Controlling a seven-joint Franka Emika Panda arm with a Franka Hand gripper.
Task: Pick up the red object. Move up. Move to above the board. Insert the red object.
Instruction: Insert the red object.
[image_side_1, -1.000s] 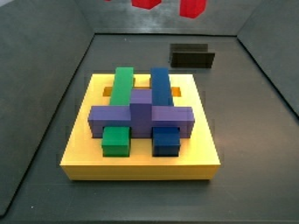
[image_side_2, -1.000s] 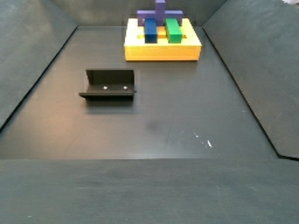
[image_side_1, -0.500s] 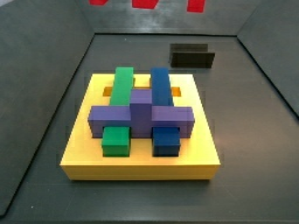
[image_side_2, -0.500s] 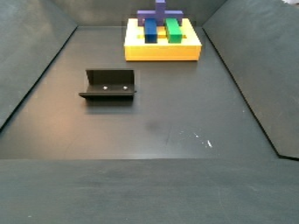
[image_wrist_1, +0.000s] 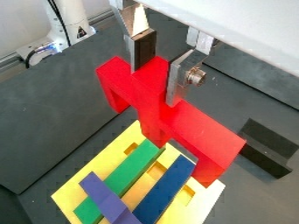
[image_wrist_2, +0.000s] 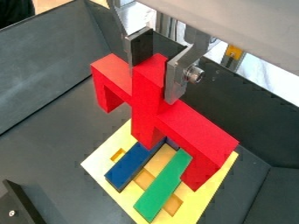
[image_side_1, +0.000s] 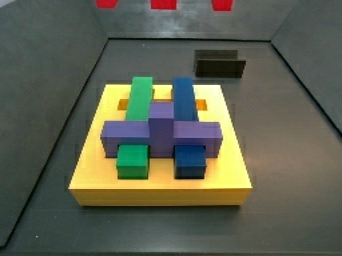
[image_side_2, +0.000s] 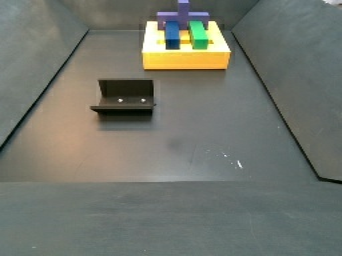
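Jaws of the gripper (image_wrist_1: 159, 63) clamped the red object (image_wrist_1: 163, 118) above the board (image_side_1: 160, 185). It had climbed almost out of a side view since earlier; insertion remained.

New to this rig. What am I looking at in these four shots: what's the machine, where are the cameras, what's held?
One robot arm with a two-finger gripper. Two cameras ride its wrist; both wrist views show the silver fingers clamped on the central stub of the red object, hanging above the board. Two fixed cameras watch the dark floor. Both side views show the yellow board carrying a green block, a blue block and a purple cross block, with the fixture standing apart.
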